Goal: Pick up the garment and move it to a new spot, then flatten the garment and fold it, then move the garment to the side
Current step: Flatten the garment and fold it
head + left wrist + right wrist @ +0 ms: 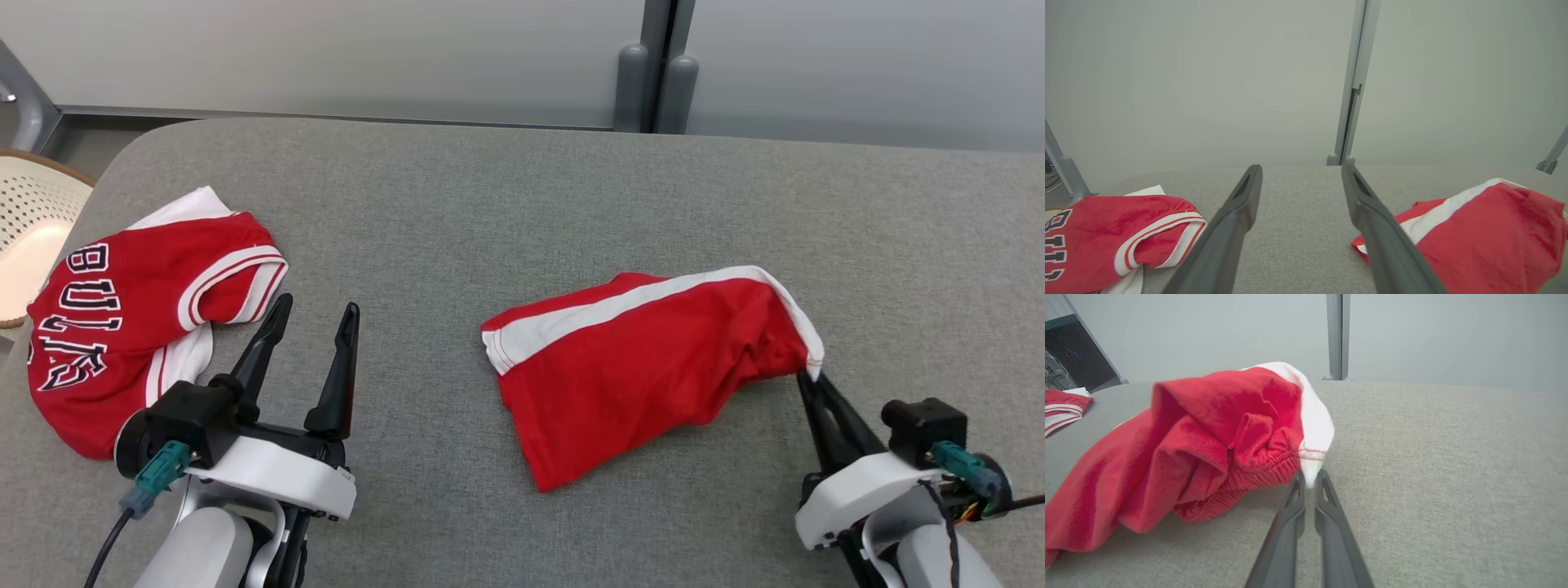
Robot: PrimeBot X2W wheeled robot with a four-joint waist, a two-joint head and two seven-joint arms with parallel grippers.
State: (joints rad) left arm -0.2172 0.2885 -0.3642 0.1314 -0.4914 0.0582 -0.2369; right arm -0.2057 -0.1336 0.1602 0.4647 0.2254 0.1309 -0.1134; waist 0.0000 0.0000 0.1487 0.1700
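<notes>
The garment (637, 367) is a pair of red shorts with a white side stripe, lying crumpled on the grey table (522, 196) right of centre. My right gripper (810, 377) is shut on the garment's white waistband corner, which is raised a little off the table. The right wrist view shows that pinch up close: the garment (1208, 441) bunches to the left, and the right gripper (1310, 477) clamps the white edge. My left gripper (314, 314) stands open at the lower left, holding nothing. In the left wrist view the left gripper (1300, 173) points at bare table, the garment (1486, 228) to its right.
A red jersey (139, 318) with white trim and dark lettering lies at the table's left edge, also seen as the jersey (1110, 237) and the jersey (1063, 406). A perforated cream basket (33, 220) stands beyond the left edge. A pale wall with a grey post (657, 65) backs the table.
</notes>
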